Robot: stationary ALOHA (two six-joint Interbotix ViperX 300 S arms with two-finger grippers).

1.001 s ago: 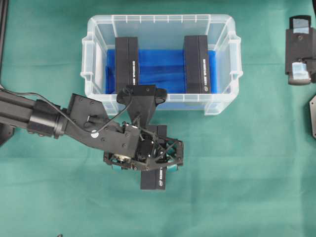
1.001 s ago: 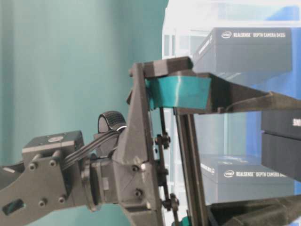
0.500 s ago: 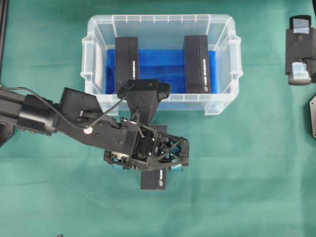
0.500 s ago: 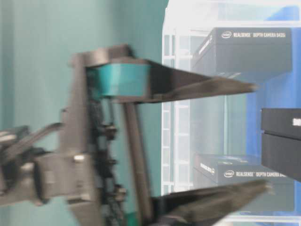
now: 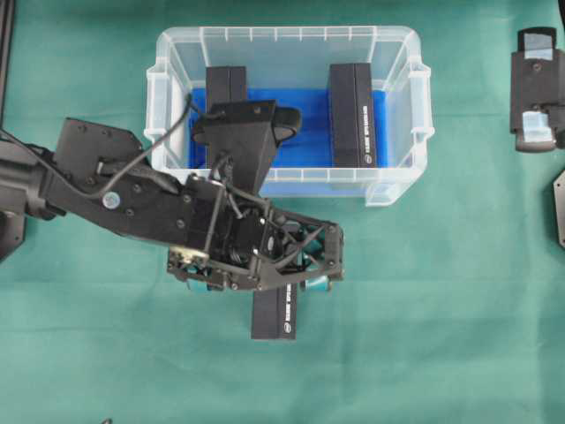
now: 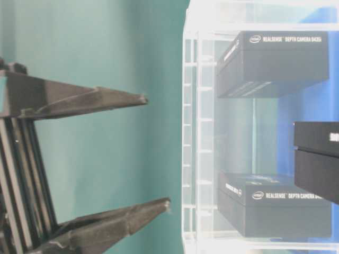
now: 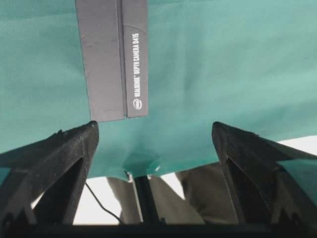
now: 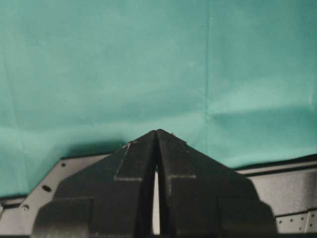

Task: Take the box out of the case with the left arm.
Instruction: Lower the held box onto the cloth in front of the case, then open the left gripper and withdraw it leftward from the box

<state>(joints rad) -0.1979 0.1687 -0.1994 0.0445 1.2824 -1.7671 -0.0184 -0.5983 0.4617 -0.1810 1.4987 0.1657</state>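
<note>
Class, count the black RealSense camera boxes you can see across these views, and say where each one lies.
3. Two stand inside the clear case: a left box and a right box. A third box lies on the green cloth, partly under the left gripper.

box: black, flat on cloth | case: clear, upright

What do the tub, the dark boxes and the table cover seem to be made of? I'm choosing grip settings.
The large clear rimmed tub looks like glossy translucent plastic: its ribbed walls show the boxes through them. The slim black rectangular box on the cloth looks like matte printed cardboard, with white lettering and a lid seam, though that is uncertain. The green table cover looks like soft matte fabric, creased and wrinkled.
</note>
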